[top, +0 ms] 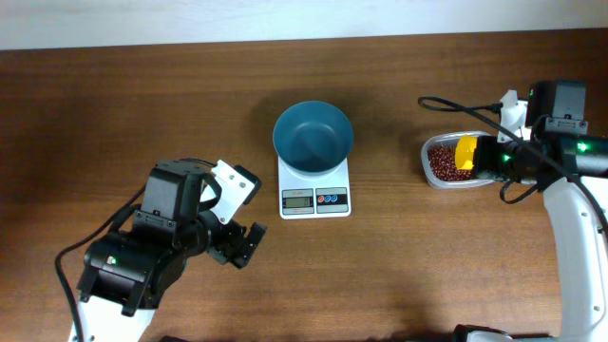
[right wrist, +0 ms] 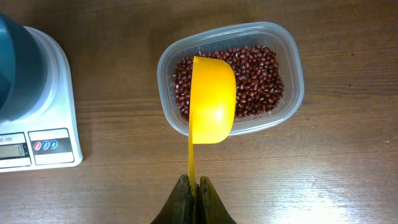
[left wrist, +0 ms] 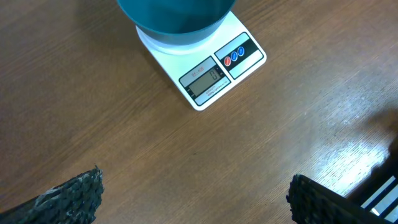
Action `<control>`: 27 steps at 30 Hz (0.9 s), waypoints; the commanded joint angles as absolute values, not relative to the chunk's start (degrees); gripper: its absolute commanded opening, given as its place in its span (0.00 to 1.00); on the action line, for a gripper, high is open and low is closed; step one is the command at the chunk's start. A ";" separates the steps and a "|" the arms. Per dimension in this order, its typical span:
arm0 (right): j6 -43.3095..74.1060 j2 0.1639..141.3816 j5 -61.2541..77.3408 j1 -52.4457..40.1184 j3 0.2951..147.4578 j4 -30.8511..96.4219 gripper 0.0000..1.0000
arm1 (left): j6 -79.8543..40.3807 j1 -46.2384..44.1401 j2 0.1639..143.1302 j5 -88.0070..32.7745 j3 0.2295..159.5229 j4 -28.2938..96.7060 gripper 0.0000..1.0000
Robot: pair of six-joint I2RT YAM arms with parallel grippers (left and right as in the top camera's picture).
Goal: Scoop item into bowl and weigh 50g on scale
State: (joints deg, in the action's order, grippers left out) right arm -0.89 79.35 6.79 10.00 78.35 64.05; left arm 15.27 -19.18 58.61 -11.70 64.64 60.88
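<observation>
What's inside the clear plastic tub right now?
Small red-brown beans lie in the tub. A yellow scoop, held by the right gripper, covers part of them; what lies under it is hidden.

Round teal-blue bowl [top: 313, 138]: plain teal inside and out, no pattern; small square digital scale [top: 314, 190]: white body, grey LCD display [left wrist: 205, 79], red and blue buttons [left wrist: 234, 56]; small oval beans [right wrist: 255, 74]: dark red-brown; rounded-rectangle plastic tub [right wrist: 297, 87]: clear, colourless; plastic scoop [right wrist: 212, 102]: solid yellow-orange; wooden table [top: 142, 104]: mid-brown, streaky grain; left gripper [top: 243, 244] and right gripper [right wrist: 194, 186]: black fingers; right arm link [top: 579, 237]: white, green light [top: 581, 146] above it.
</observation>
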 commanded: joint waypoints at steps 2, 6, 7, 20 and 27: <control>-1.30 79.35 7.29 10.20 78.43 64.05 0.04 | 15.94 -19.35 58.65 -11.53 65.93 60.97 0.99; -1.30 79.35 7.29 10.20 78.43 64.05 0.04 | 15.94 -19.35 58.65 -11.53 65.93 60.97 0.99; -1.30 79.35 7.29 10.20 78.43 64.05 0.04 | 15.94 -19.35 58.65 -11.53 65.93 60.99 0.99; -1.30 79.35 7.29 10.20 78.43 64.03 0.04 | 16.03 -19.35 58.65 -15.70 65.93 60.55 0.99; -1.30 79.35 7.29 10.20 78.43 64.05 0.04 | 23.29 -19.35 58.89 -20.62 65.93 60.80 0.99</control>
